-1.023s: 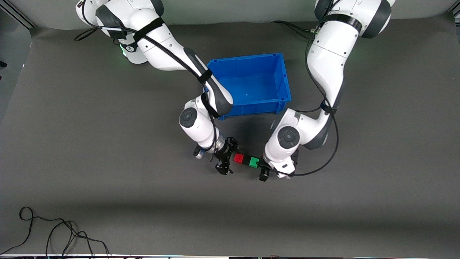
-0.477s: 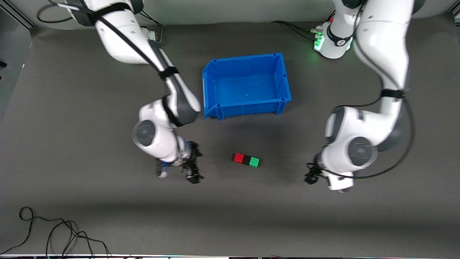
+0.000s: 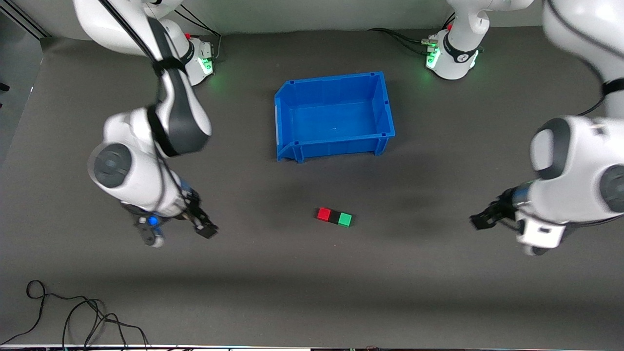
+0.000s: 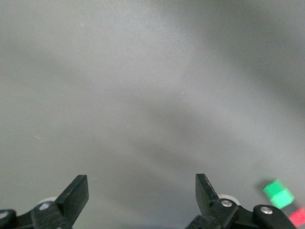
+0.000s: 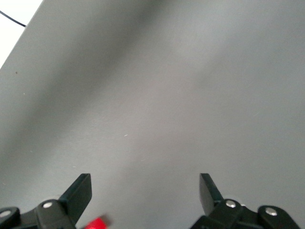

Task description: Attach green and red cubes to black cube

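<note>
Your left gripper [image 3: 482, 219] hangs with its jaws spread wide and nothing between them, over bare mat at the left arm's end of the table, well apart from the cubes. In the left wrist view the two fingers [image 4: 74, 195] stand far apart, with the green cube [image 4: 278, 193] off to one side and a sliver of red [image 4: 298, 217] next to it.

Your right gripper [image 3: 197, 222] is the same story: released, empty, over the mat toward the right arm's end, well clear of the row. Its wrist view catches only a corner of the red cube [image 5: 97, 223] past one finger.

Now the row itself. The red cube [image 3: 323, 213], black cube [image 3: 334, 216] and green cube [image 3: 345, 219] lie in one line on the mat, red touching black on one face and green touching black on the face across from it. That row sits nearer the front camera than the blue bin [image 3: 385, 105], which holds nothing.

So you're at the tail end. Both colours look joined to the black, and I'd judge the attaching done. Whether the joints are firmly seated, you can't tell from here.

What's next calls for little: keep both arms wide and high so neither sweeps into the row. If you want certainty, a gentle squeeze along the line would need one gripper at each end.
</note>
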Motion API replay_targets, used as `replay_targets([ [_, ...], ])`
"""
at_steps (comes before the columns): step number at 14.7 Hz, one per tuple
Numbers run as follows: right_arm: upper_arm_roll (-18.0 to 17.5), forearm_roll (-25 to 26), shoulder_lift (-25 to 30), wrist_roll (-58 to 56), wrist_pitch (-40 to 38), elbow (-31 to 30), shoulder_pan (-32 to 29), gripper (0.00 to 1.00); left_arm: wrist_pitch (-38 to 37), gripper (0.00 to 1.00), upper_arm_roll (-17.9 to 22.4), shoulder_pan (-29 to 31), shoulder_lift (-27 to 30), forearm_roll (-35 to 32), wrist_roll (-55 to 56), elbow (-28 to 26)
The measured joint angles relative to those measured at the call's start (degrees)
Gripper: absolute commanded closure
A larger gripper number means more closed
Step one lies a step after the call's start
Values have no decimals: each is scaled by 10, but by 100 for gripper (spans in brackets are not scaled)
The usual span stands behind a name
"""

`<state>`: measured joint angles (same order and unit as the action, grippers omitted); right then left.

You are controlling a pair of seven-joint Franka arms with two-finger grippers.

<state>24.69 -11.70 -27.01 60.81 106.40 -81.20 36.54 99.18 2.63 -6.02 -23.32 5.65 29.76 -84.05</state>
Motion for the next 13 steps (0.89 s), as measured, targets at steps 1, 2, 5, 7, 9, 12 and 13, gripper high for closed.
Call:
replay_targets([
  [1,9,14,20,-37,-17,-2,0,0,-22,0,0,16,20,-1,-54,-7],
  [2,19,27,39,-73,-32,-6,0,0,-44,0,1,30,39,-1,-104,-13],
  [5,47,61,96,-186,-65,-26,-1,0,-75,0,1,57,92,-17,-207,-34],
  [7,51,91,132,-245,-66,-46,-10,0,-67,0,1,67,130,-39,-264,-69],
  [9,26,112,167,-301,-67,-68,-49,0,-11,0,1,70,171,-54,-293,-129],
  [12,-70,134,210,-396,-67,-91,-168,0,61,0,-7,69,206,-55,-300,-194],
  [13,-104,136,220,-431,-67,-95,-210,0,63,0,-9,68,207,-55,-300,-197],
])
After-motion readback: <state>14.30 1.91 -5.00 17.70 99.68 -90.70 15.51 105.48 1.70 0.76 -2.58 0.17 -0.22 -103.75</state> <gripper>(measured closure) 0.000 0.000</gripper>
